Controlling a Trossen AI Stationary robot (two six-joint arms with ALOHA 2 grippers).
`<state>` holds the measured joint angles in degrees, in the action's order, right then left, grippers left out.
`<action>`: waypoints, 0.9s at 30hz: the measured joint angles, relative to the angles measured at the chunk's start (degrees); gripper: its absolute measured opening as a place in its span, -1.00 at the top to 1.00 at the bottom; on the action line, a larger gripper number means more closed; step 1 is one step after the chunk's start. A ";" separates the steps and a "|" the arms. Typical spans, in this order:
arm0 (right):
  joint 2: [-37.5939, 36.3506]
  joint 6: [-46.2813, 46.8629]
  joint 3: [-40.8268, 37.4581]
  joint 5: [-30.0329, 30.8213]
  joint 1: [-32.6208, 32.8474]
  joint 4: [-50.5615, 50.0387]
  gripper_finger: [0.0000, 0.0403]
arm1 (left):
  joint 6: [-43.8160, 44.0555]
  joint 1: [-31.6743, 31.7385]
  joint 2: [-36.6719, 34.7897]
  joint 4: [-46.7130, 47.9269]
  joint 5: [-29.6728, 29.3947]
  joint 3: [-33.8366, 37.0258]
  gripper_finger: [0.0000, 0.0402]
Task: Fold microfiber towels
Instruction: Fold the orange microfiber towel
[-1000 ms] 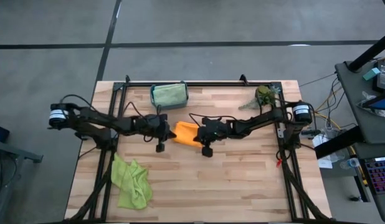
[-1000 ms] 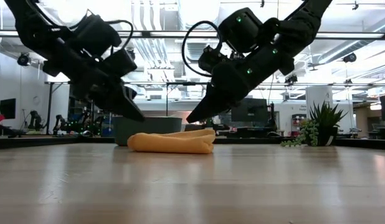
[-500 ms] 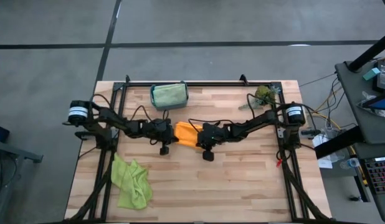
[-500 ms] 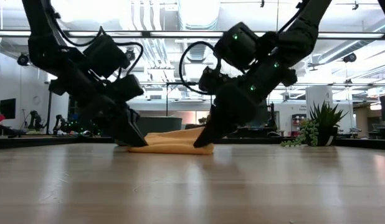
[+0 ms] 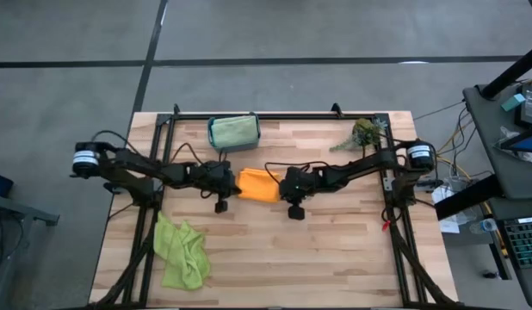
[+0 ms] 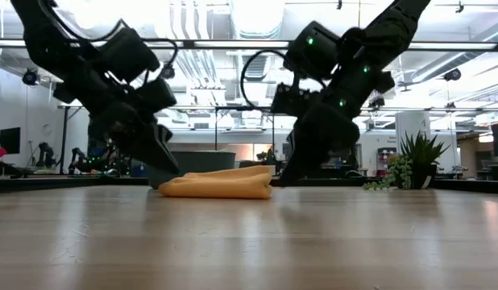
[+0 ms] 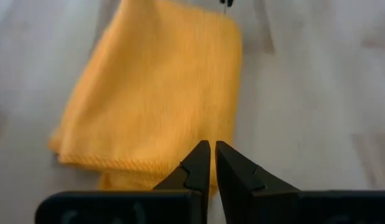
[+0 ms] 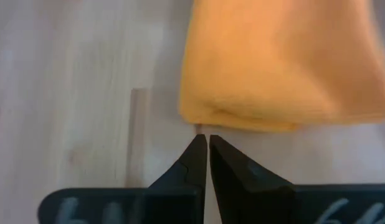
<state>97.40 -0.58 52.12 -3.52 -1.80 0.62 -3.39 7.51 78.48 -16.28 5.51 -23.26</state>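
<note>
Three towels show on the table [image 5: 335,250]: one orange towel [image 5: 259,185] near the middle, one lime green towel [image 5: 182,251] crumpled near the front left edge, and one pale sage green towel [image 5: 232,131] sitting in the single teal bin [image 5: 211,135] at the back. One plant sprig [image 5: 362,132] lies at the back right.

The orange towel is folded into a compact, roughly rectangular pad lying flat on the wood; in the low view it reads as a low, layered roll with rounded edges. In the left wrist view one hemmed edge faces the camera, with a lower layer peeking out beneath it.

The left gripper [image 5: 231,182] sits just beside the towel's left edge, its fingers [image 7: 197,163] clenched together on nothing. The right gripper [image 5: 281,184] sits just beside the right edge, fingers [image 8: 197,155] likewise pressed shut and empty.

Half a second ago both grippers pressed down on the towel's two ends; now they have lifted and drawn slightly outward, leaving the towel free on the table.
</note>
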 joint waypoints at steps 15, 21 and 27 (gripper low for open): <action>0.46 -1.05 0.09 6.77 -3.87 13.08 0.94 | -10.54 2.36 -0.37 -8.57 -11.97 -0.07 0.95; 4.61 -1.60 0.09 6.72 -5.19 15.63 0.94 | -10.74 3.43 7.72 -13.40 -12.06 -0.35 0.95; 5.75 -3.45 0.06 6.59 -5.35 12.43 0.94 | -10.63 4.98 14.11 -15.92 -14.32 -0.78 0.95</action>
<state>103.15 -4.03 52.17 3.07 -7.15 13.05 -14.02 12.48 92.59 -32.19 -8.81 -24.05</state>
